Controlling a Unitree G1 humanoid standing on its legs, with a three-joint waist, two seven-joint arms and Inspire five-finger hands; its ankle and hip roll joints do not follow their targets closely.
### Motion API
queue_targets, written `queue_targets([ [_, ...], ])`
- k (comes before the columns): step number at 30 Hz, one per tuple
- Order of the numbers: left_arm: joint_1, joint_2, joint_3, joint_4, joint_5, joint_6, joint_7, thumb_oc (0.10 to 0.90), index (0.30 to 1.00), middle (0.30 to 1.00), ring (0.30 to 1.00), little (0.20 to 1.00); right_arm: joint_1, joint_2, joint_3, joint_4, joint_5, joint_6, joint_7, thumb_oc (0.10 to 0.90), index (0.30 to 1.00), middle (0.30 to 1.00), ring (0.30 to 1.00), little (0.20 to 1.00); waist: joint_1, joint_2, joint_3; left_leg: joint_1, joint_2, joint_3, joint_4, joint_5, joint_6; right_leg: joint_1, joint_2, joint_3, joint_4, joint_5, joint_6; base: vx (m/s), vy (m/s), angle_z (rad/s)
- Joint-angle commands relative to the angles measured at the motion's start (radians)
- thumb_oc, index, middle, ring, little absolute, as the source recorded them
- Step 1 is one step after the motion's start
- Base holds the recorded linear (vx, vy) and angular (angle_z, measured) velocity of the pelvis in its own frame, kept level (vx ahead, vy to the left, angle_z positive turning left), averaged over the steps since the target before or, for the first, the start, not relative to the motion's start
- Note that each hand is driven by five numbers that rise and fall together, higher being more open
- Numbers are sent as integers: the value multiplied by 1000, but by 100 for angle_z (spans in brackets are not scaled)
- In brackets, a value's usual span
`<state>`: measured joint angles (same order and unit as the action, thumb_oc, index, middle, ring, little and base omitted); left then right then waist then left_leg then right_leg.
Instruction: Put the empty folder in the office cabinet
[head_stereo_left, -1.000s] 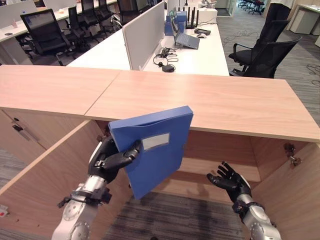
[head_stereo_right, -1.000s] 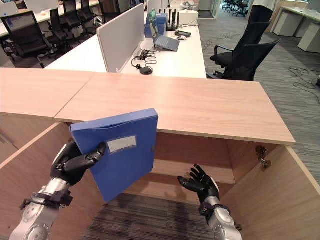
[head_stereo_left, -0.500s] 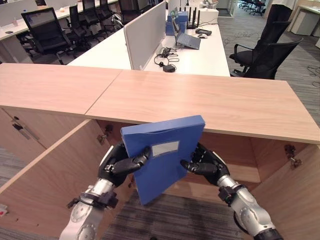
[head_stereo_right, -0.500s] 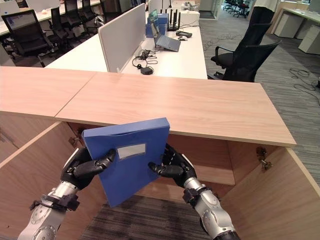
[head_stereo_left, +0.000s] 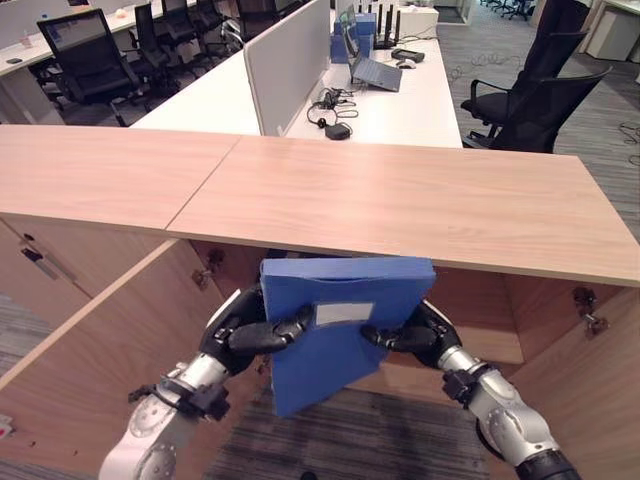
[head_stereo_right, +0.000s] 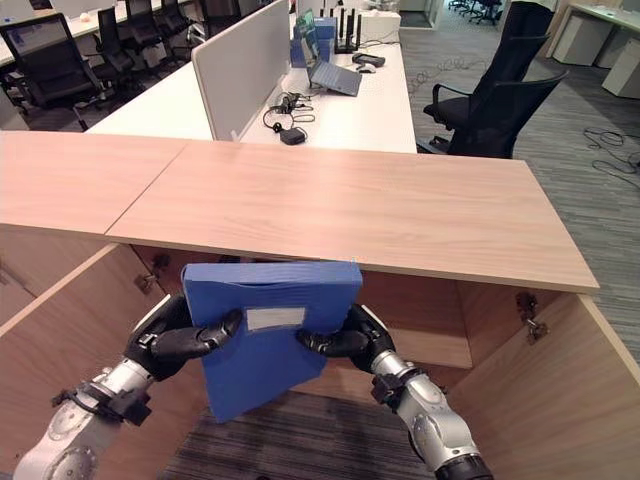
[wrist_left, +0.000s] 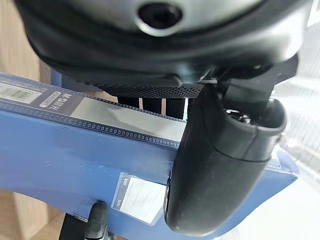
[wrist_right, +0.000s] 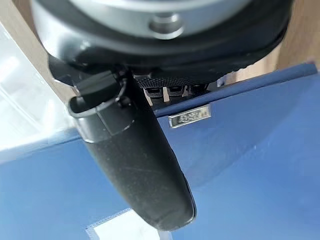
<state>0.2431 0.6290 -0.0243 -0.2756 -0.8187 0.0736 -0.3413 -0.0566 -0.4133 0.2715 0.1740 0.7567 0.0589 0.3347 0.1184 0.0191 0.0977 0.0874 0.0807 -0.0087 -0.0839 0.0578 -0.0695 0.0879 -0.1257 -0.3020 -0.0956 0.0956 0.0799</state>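
Folder (head_stereo_left: 340, 340) gripped in left hand, right hand still open around it, under cabinet (head_stereo_left: 420, 205) top edge.

Little readable text: the blue folder (head_stereo_left: 345, 330) has small brand lettering and a blank label (head_stereo_left: 343, 314), plus a barcode sticker (wrist_left: 20, 92) too tiny to read.

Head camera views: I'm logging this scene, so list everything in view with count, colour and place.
Folder: one, blue, held at the cabinet opening, under its top.
Cabinet: one, light wood, in front, doors open.
Doors: two, light wood, swung out at either side.
Desks: several, white, behind the cabinet and far left and right.
Divider: one, grey, on the desk.
Laptop: one, grey, far on the desk.
Headset: one, black, on the desk.
Chairs: several, black, right and far left.
Left hand: dark, fingers round the folder's left edge.
Right hand: dark, open around its right edge.
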Motion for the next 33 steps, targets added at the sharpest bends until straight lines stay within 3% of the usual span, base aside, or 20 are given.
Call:
queue_targets([
  [1,-160,31,-86,-172,-122,-40,-129,400,300,300,300,300,-203,7,36,-76,69,-68,74,800,900,900,900,900,0,-10,-29,36,-28,-38,-3,-104,16,92,-25,-21,8,-132,60,0,0,0],
  [4,-219,82,-134,-200,-166,-39,-138,400,300,300,300,300,-232,-27,96,-58,94,-52,103,800,900,900,900,900,2,-15,-29,34,-28,-41,-3,-102,17,91,-24,-21,8,-131,62,0,0,0],
  [10,-276,95,-181,-206,-188,-50,-140,400,300,300,300,300,-245,-47,165,-86,134,-27,155,800,900,900,900,900,3,-20,-28,33,-29,-43,-3,-99,16,91,-24,-22,8,-131,61,-1,-1,1],
  [16,-315,20,-225,-199,-211,-67,-114,400,300,300,300,300,-246,-1,207,-146,165,-27,174,800,900,900,900,900,3,-18,-27,30,-32,-48,-3,-99,18,90,-23,-24,8,-132,61,0,0,2],
  [17,-312,4,-223,-200,-211,-67,-109,400,300,300,300,300,-243,13,204,-153,173,-28,173,753,829,829,829,829,2,-18,-28,30,-33,-48,-3,-100,19,90,-23,-22,8,-132,61,0,0,0],
  [18,-309,-14,-223,-200,-216,-70,-104,400,300,300,300,300,-241,27,199,-160,181,-33,169,573,559,559,559,559,1,-18,-29,31,-33,-48,-3,-101,19,90,-23,-20,8,-133,60,0,0,0],
  [19,-309,-14,-223,-200,-216,-70,-104,400,300,300,300,300,-241,27,199,-160,181,-33,168,529,493,493,493,493,1,-18,-29,31,-33,-48,-3,-102,19,90,-23,-20,8,-133,60,0,0,0],
  [20,-305,-46,-222,-192,-219,-76,-90,400,300,300,300,300,-242,54,191,-161,187,-44,154,400,300,300,300,300,1,-17,-30,32,-33,-47,-3,-102,20,89,-23,-18,8,-132,59,0,0,0],
  [22,-292,-90,-217,-187,-216,-79,-72,400,300,300,300,300,-236,94,177,-172,201,-50,141,400,300,300,300,300,0,-15,-30,31,-33,-45,-3,-104,20,87,-22,-17,8,-134,58,0,0,0],
  [33,-227,-173,-159,-183,-229,-100,-27,400,300,300,300,300,-204,142,132,-205,232,-77,107,400,300,300,300,300,3,-18,-33,29,-32,-49,-3,-105,20,89,-22,-19,8,-136,56,0,0,0],
])
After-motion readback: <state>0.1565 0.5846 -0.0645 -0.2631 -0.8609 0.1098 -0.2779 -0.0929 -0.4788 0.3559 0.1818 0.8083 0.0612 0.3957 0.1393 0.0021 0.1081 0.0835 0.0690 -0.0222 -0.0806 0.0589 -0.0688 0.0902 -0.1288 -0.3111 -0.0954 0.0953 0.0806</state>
